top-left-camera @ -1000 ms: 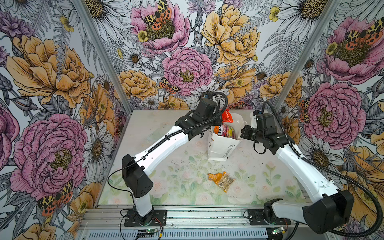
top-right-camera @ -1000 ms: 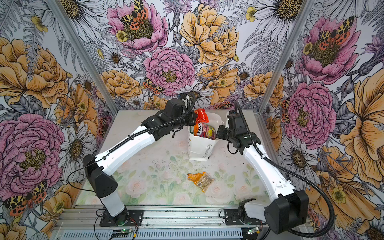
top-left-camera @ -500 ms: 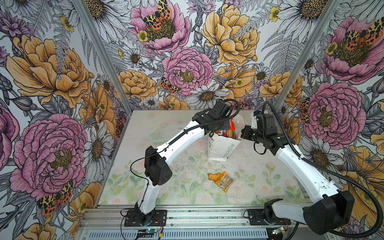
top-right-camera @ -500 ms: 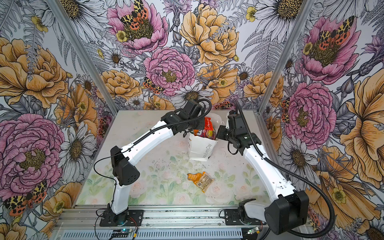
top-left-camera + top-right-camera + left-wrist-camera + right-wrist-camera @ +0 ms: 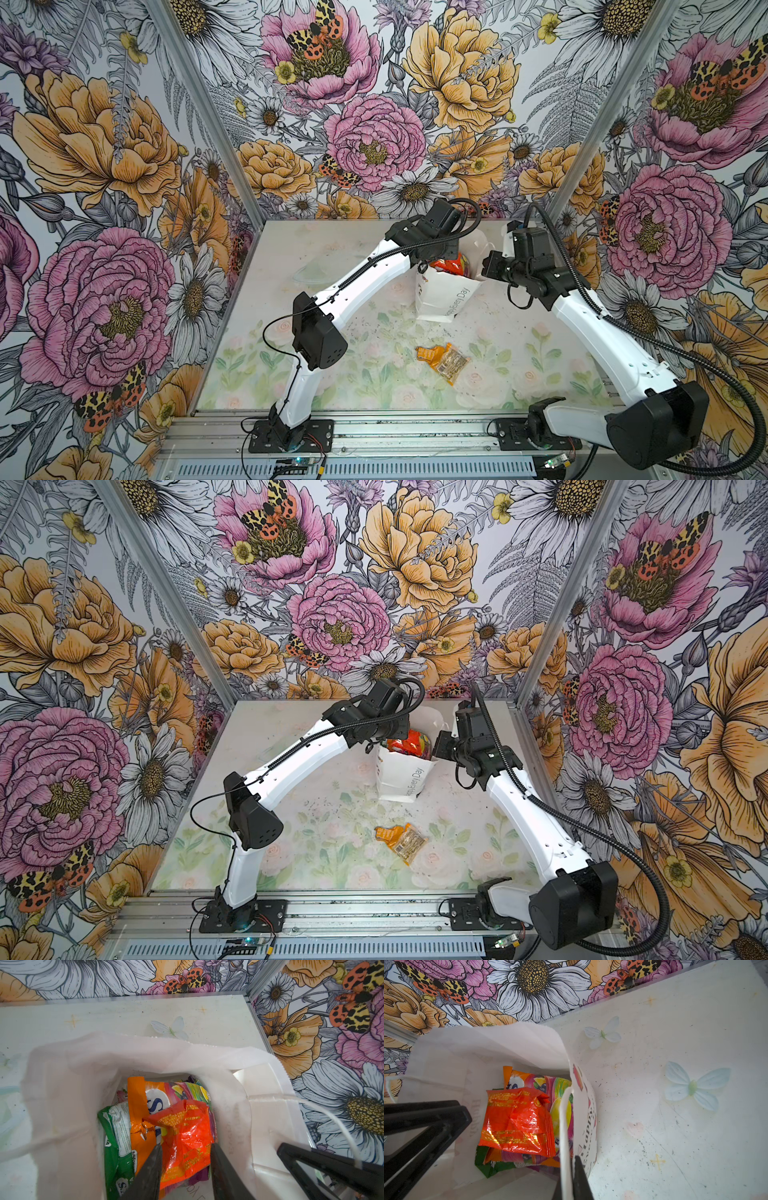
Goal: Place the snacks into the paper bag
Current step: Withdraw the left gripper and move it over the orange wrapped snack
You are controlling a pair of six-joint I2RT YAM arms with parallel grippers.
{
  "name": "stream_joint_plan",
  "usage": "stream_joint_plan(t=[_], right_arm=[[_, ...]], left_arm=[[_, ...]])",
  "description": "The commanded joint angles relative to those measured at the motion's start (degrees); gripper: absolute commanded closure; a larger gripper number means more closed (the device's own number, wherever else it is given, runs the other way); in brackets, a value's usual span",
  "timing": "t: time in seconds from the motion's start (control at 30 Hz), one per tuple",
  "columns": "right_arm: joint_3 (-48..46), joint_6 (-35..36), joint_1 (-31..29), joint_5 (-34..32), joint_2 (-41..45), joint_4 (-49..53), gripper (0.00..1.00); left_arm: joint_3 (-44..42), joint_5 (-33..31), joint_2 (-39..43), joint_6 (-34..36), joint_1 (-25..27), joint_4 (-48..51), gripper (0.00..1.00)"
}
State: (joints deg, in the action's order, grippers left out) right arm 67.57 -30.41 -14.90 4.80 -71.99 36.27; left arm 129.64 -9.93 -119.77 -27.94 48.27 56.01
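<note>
so the left fingers (image 5: 152,1164) sit parted around the crinkly red-orange packet (image 5: 187,1136) inside the tall white paper bag (image 5: 440,297), 1 o'clock on the table (image 5: 324,249); right fingers (image 5: 579,1177) pinched shut on its rim.

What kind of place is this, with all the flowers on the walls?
Probably a robot test booth, not a home: two white robot arms bolted to an aluminium rail, floral wall panels boxing in a small table, and a paper bag of snack packets staged on it.
</note>
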Motion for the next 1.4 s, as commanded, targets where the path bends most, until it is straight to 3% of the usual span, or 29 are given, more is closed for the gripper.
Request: stream_joint_plan(t=[0.0, 0.17, 0.37, 0.6, 0.73, 0.83, 0.93, 1.07, 1.37], right_arm=[[-0.69, 0.09, 0.33, 0.83, 1.68, 0.65, 1.0], [-0.69, 0.15, 0.36, 0.83, 1.76, 0.73, 1.0], [-0.91, 0.51, 0.42, 0.48, 1.81, 0.71, 1.0], [-0.88, 0.62, 0.44, 0.5, 1.5, 0.73, 1.0], [-0.64, 0.81, 0.53, 0.56, 1.27, 0.77, 1.0], [-0.43, 0.86, 0.58, 0.56, 1.2, 0.74, 1.0], [-0.08, 0.81, 0.73, 0.52, 0.64, 0.73, 1.0], [0.54, 0.7, 0.72, 0.67, 0.06, 0.69, 1.0], [0.3, 0.59, 0.74, 0.49, -0.33, 0.72, 1.0]], left_arm=[[0.73, -1.6, 3.12, 0.98, 0.51, 0.42, 0.54], [-0.6, -1.58, 5.47, 3.17, 0.6, 0.4, 0.49], [-5.6, -8.94, 12.95, 12.25, 1.03, 0.26, 0.42], [-24.13, -10.94, 27.35, 13.88, 1.05, -6.79, 0.37], [-38.02, -10.83, 36.66, 13.0, 1.03, -14.04, 0.34], [-47.26, -13.0, 42.72, 11.82, 0.76, -17.36, 0.26], [-55.46, -10.58, 47.25, 9.68, -0.87, -20.05, 0.21], [-63.38, -4.56, 49.52, 5.56, -3.35, -21.19, 0.22], [-76.9, 0.27, 49.92, -3.2, -0.11, -26.8, 0.19]])
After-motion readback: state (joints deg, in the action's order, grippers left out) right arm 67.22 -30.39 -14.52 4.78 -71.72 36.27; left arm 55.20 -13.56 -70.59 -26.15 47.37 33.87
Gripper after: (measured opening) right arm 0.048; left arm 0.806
